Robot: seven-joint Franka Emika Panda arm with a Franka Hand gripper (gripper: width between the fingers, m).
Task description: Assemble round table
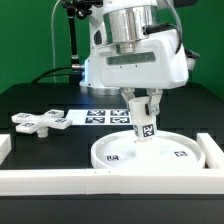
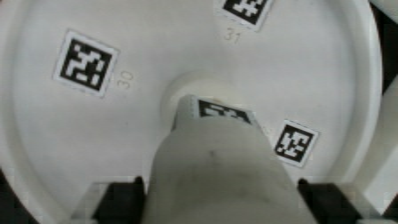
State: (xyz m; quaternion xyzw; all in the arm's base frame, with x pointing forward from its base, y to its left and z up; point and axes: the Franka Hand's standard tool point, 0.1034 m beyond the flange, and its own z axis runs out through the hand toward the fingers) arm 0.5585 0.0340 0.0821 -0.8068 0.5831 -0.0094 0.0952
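One short white plastic cylinder leg (image 1: 144, 126) is clamped between the arm's jaws. It stands roughly upright, its lower end at the middle of the large round rimmed white disc (image 1: 160, 160), which lies near right on the black desk (image 1: 30, 100). The white cross-shaped base (image 1: 40, 121) lies to the left, well apart.

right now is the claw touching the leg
Touching. The wrist view shows the claw closed on the leg: a dark finger sits flush against each side of the white cylinder, with no gap on either side.
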